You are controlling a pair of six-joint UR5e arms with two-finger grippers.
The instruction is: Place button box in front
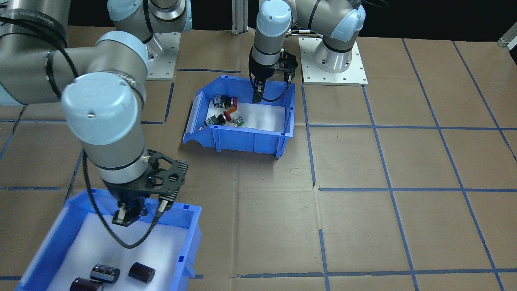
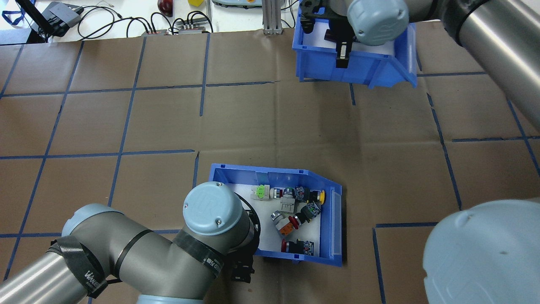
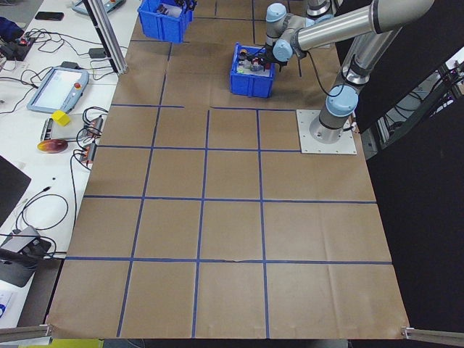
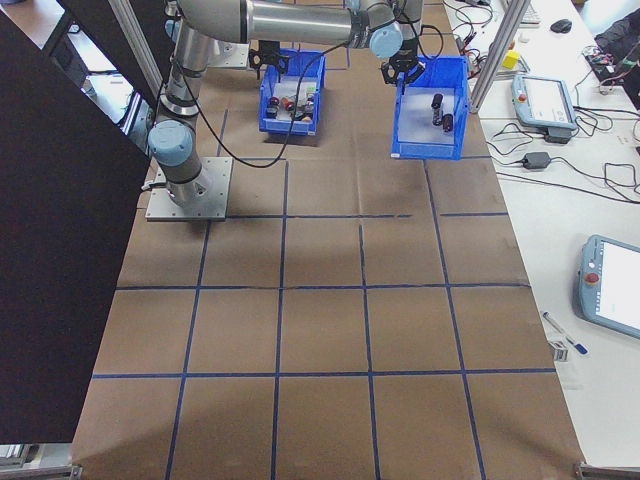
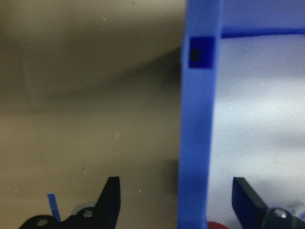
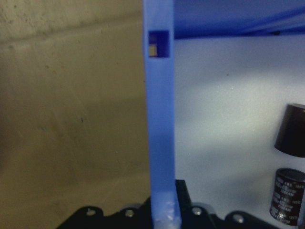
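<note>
A table (image 1: 363,226) covered in brown paper and crossed by blue tape lines fills the front-facing view. At the lower left of that frame, nearest the camera, a second blue bin (image 1: 190,242) with white lining is seen, holding black cylinders (image 1: 141,273). Its back wall is clamped by the right gripper (image 1: 128,215); in the right wrist view the blue wall runs straight down into the closed jaws.

Farther back, at the upper centre of the frame, the button box (image 1: 242,139) is set flat on the paper, close to the robot's base plates (image 1: 333,60). Colourful push-button switches (image 1: 226,115) are gathered at the left end of its white lining. The left gripper (image 1: 258,95) is lowered over the box's far wall. In the left wrist view the fingers (image 5: 112,198) are spread apart, one on either side of the blue wall, with clear gaps left to it.
</note>
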